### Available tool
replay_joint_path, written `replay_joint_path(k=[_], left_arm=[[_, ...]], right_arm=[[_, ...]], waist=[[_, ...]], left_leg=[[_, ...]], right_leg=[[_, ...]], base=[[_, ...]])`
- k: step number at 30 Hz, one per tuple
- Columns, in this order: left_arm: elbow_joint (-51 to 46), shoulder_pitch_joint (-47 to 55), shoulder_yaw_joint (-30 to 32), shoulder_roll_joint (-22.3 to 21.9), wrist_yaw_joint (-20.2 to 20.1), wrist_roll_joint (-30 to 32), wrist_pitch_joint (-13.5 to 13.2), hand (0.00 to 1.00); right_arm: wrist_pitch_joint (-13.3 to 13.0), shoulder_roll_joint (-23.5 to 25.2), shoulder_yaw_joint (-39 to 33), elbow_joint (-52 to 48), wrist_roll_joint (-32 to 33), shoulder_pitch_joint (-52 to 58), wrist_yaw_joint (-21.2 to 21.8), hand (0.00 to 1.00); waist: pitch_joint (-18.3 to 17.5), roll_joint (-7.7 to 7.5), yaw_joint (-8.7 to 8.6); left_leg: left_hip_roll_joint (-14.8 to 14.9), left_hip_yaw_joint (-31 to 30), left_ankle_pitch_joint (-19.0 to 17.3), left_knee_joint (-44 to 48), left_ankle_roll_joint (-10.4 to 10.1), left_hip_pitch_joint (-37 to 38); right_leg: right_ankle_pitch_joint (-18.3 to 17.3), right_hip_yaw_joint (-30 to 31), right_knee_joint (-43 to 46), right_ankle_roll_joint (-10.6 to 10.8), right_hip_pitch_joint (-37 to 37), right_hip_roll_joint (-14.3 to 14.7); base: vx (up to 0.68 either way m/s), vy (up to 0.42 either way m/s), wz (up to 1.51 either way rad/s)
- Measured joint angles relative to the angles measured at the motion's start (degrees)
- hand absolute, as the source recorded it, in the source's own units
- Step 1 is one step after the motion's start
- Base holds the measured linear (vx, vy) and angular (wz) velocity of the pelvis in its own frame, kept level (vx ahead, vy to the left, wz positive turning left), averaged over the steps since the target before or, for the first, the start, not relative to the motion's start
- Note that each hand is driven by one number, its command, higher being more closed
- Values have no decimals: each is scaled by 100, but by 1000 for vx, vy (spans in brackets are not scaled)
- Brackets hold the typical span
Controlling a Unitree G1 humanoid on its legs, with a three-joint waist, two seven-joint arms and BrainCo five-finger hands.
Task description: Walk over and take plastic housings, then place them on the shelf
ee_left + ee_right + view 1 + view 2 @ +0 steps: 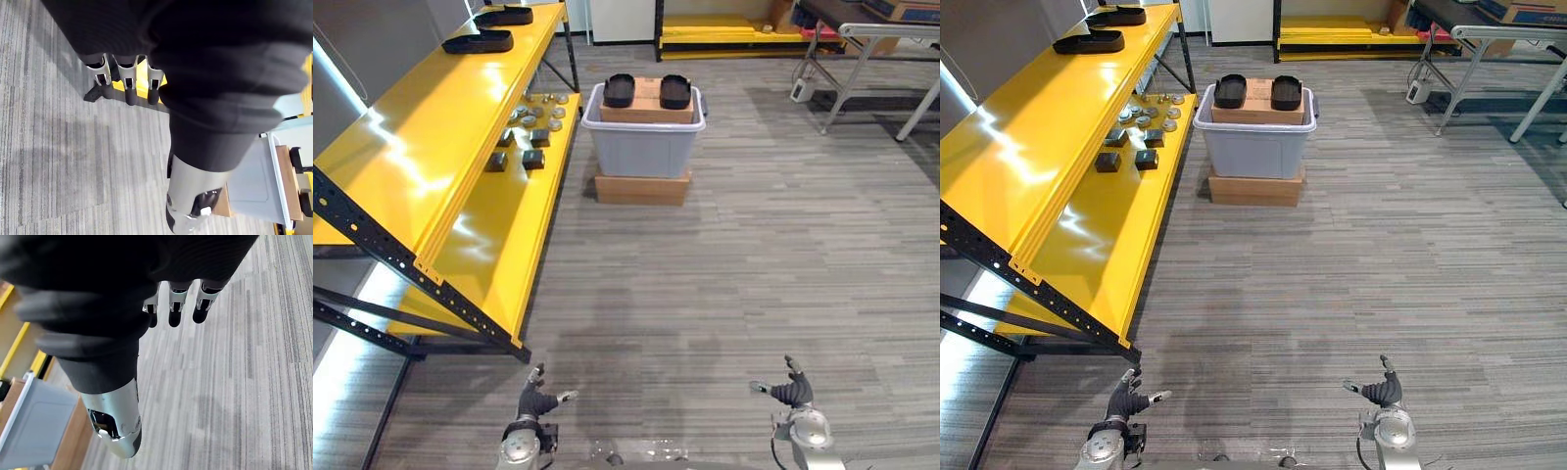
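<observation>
We see two black plastic housings (pixel 619 90) side by side on a cardboard box (pixel 646 110) inside a grey bin (pixel 642 152) on the floor. Another pair of housings (pixel 478 41) lies at the yellow shelf's (pixel 431 137) far end. Our left hand (pixel 536 399) and right hand (pixel 791 390) hang low, fingers relaxed and holding nothing.

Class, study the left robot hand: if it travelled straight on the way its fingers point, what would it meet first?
Probably the near end of the yellow shelf, at its black frame foot; the left robot hand, fingers open, points there in its wrist view. Depth is unclear.
</observation>
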Motion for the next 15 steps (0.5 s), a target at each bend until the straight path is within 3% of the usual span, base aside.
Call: replay_joint_path(k=[4, 7, 10, 12, 14, 15], left_arm=[[-231, 6, 38, -6, 7, -102, 0, 0], [-251, -8, 145, -17, 17, -119, 9, 0], [-260, 0, 156, 21, 108, -159, 27, 0], [-259, -34, 205, 68, 137, -222, 37, 0], [-244, -232, 211, 62, 210, -268, 38, 0], [-241, -344, 215, 52, 258, -284, 38, 0]], right_arm=[[67, -1, -33, 3, 125, -45, -58, 0], [123, -6, -104, 51, 199, -24, -149, 0], [255, -6, -169, 61, 294, -24, -181, 0], [267, -14, -162, 68, 300, -98, -215, 0], [267, -105, -158, 101, 307, -217, -216, 0], [274, -178, -152, 150, 332, -294, -217, 0]], waist=[[13, 42, 4], [72, 44, -25], [222, 85, -125], [266, 103, -156], [480, 170, -175], [583, 193, -181]], left_leg=[[39, 190, -444, 626, 184, -362], [-114, 253, -847, 1043, 337, -446], [-247, 212, -1032, 1107, 524, -139], [-244, 125, -1051, 967, 524, 29], [-127, 22, -1050, 715, 525, 296], [-56, -57, -1040, 510, 509, 479]], right_leg=[[-222, 175, 454, 101, -332, -47], [-759, 110, 1788, 335, -860, -391], [-1013, -127, 3287, 341, -1571, -707], [-1044, -261, 3133, 304, -1853, -637], [-981, -276, 2731, 240, -2165, -349], [-714, -288, 2170, 195, -2361, -151]], base=[[2, 75, -26], [46, 144, -16], [192, 152, 3], [292, 87, 14], [357, 2, 25], [372, -54, 35]])
